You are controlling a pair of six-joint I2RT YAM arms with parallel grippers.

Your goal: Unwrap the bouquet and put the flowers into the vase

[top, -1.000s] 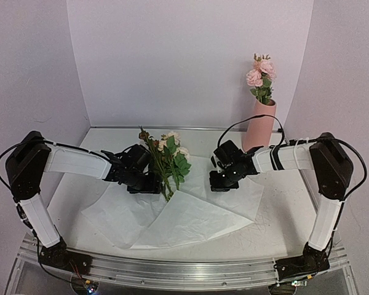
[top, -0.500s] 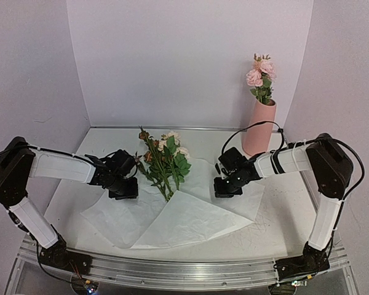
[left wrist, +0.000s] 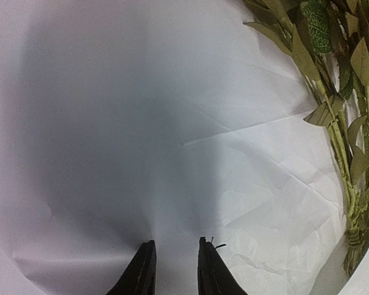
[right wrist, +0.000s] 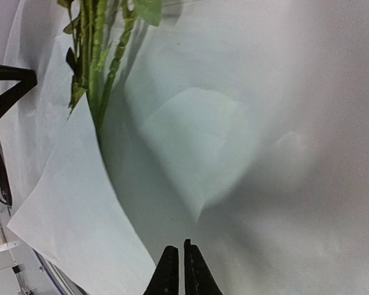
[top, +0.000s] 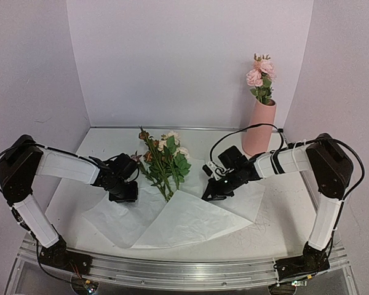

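The flowers (top: 165, 161) lie mid-frame in the overhead view on the unfolded white paper (top: 184, 221) spread over the desk (top: 107, 140). The pink vase (top: 261, 126) stands at upper right, holding two brighter pink roses (top: 260, 72). The left gripper (top: 126, 193) is low beside the stems on their left, the right gripper (top: 210, 193) on their right. In the left wrist view, the left gripper (left wrist: 176, 243) shows a narrow gap over bare paper (left wrist: 172, 123), with stems (left wrist: 350, 166) down the right edge. In the right wrist view, the right gripper (right wrist: 179, 246) is all but closed with nothing visibly pinched, and stems (right wrist: 95, 61) run at upper left.
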